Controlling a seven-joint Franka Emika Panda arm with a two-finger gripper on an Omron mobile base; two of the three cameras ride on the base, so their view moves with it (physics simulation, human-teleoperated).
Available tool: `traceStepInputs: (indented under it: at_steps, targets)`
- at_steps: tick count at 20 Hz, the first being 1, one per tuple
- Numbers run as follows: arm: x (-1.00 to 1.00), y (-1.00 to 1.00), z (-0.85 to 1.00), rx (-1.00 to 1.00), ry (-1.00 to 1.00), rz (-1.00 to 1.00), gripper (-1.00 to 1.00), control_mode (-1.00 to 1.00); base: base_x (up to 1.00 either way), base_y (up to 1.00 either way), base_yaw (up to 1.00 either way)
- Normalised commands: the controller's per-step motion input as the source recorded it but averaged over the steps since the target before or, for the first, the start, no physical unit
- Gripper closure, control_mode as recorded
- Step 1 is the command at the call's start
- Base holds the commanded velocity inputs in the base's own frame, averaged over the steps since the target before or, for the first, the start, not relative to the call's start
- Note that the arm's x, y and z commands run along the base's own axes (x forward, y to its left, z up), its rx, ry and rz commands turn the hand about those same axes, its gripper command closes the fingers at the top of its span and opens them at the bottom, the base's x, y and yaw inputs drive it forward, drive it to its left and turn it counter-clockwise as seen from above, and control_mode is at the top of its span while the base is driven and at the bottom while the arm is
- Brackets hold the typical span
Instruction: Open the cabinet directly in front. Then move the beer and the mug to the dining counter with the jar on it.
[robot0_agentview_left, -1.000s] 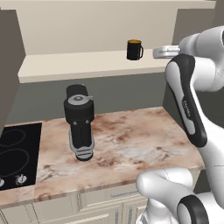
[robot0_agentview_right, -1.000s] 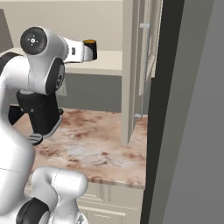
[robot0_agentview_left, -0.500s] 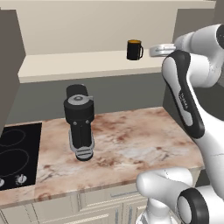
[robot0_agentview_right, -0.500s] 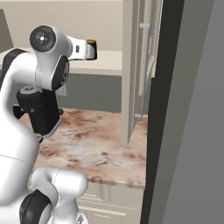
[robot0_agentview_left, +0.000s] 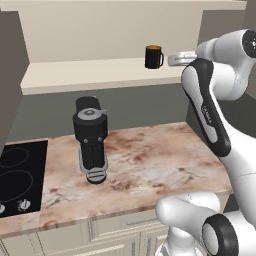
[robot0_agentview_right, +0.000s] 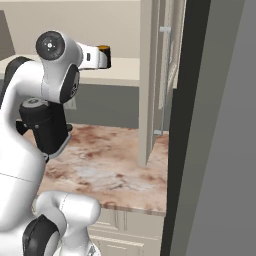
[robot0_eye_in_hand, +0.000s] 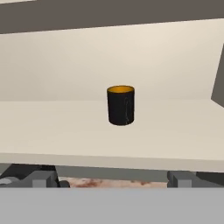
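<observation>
- Mug (robot0_eye_in_hand: 120, 105): small dark cylindrical mug with a yellow-orange inside, standing upright on the pale shelf (robot0_eye_in_hand: 109, 135) of the open cream upper wall cabinet (robot0_agentview_right: 150, 80). Nothing can be made out inside the mug apart from its coloured lining.
- In the left base view the same mug (robot0_agentview_left: 154, 57) shows its side handle turned to the right; it stands towards the right part of the shelf (robot0_agentview_left: 90, 75), near the front edge.
- In the right base view only the orange rim and a strip of the dark side of the mug (robot0_agentview_right: 103, 48) show, just past the end of the white hand.
- Fingers (robot0_eye_in_hand: 111, 178): the two small dark fingertips (robot0_eye_in_hand: 41, 178) stand spread wide at the bottom of the hand view, one on each side, with nothing between them. They are level with the front edge of the shelf, apart from the mug and pointed straight at it.
- In the left base view the hand (robot0_agentview_left: 182, 59) reaches in from the right, beside the mug and not touching it.
- Cabinet door (robot0_agentview_right: 165, 90): cream raised-panel door with a long vertical grey bar handle (robot0_agentview_right: 161, 80), swung open and seen edge-on above the right end of the tabletop.
- Tabletop (robot0_agentview_left: 150, 165): beige-brown marbled stone surface below the shelf, carrying a black and grey coffee machine (robot0_agentview_left: 91, 140) standing upright left of centre.
- Black cooktop (robot0_agentview_left: 20, 175): set into the tabletop at its left end, beside the coffee machine and apart from it.
- Cream drawers (robot0_agentview_left: 120, 230): low drawer fronts below the front edge of the tabletop.
</observation>
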Motion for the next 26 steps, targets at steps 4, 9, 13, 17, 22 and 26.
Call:
traceStepInputs:
  at_steps: [4,9,13,17,22,26]
  targets:
    - [0.0,0.0,0.0,0.0,0.0,0.0,-1.0,-1.0,0.0,0.0,0.0]
    - [0.07,-0.05,0.0,0.0,0.0,0.0,-1.0,-1.0,0.0,0.0,0.0]
    - [0.06,-0.19,0.0,0.01,0.0,0.03,-1.0,-1.0,0.0,0.0,0.0]
    - [0.01,-0.07,0.0,0.0,0.0,0.01,-1.0,-1.0,0.0,0.0,0.0]
    - [0.03,0.0,0.0,0.0,0.0,0.0,-1.0,-1.0,0.0,0.0,0.0]
    - [0.1,0.0,0.0,0.0,0.0,0.0,-1.0,-1.0,0.0,0.0,0.0]
